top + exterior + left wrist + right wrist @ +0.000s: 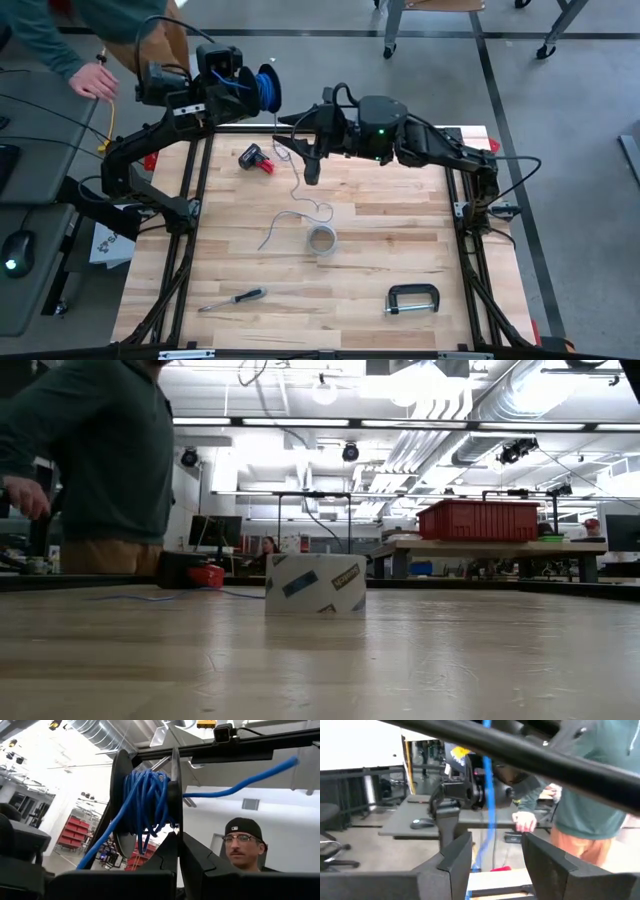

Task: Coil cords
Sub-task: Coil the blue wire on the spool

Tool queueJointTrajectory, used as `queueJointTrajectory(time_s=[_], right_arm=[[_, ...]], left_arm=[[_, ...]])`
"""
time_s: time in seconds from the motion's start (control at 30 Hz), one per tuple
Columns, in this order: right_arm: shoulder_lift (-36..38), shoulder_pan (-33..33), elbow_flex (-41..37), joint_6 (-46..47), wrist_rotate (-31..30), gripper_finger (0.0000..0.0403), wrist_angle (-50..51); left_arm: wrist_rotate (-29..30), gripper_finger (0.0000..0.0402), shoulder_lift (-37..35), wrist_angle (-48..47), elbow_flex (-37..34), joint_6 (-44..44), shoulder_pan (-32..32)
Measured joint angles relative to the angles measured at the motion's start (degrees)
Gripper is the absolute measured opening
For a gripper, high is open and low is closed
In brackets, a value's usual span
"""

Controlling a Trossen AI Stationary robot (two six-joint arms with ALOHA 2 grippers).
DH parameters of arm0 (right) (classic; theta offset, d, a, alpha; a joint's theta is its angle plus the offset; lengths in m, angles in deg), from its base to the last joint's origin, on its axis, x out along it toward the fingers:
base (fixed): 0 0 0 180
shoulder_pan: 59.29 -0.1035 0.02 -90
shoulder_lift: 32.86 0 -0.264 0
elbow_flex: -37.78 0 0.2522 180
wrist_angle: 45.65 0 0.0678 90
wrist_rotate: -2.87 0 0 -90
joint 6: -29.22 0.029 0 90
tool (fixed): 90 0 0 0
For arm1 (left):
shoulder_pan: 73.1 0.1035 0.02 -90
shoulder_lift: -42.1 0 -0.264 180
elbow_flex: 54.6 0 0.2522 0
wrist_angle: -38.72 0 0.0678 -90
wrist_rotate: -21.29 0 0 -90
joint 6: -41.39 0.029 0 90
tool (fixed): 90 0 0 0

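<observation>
You're approx. mid-task: thin blue cord (266,87) mostly wound on black reel (145,805), pinched by left hand (255,88) at desk's (400,230) rear-left; the cord's loose end uncoiled mid-desk; right hand (312,165) spread, above it.

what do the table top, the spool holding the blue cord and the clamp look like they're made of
Table top: pale wood planks, matte; grain lines and board seams show.
Spool in the left gripper: probably black plastic, smooth flanges with a dull sheen; could be painted metal.
Blue cord: looks plastic-jacketed, smooth and slightly glossy.
Clamp: likely metal, dark frame with a lighter screw.
</observation>
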Motion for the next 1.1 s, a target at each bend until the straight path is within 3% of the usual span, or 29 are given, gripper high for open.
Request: queueJointTrajectory(time_s=[0.6, 0.7, 0.87, 1.1], right_arm=[[-0.36, 0.24, 0.00, 1.97, 3.33, 0.0162, -1.99], [-0.36, 0.24, 0.00, 0.27, 3.19, 0.0130, -1.99], [-0.96, 0.24, 0.05, 0.39, 2.09, 0.0015, -2.64], [-1.63, -0.19, 0.02, -0.16, 1.43, 0.0003, -3.82]], left_arm=[[1.03, 0.0001, 0.07, -0.24, 0.00, 0.95, 0.00], [1.07, 0.0001, 0.07, -0.24, 0.00, 0.94, 0.00], [1.09, 0.0001, 0.07, -0.24, 0.00, 1.50, 0.00], [2.38, 0.0001, 0.07, -0.20, 0.00, 3.14, 0.00]])
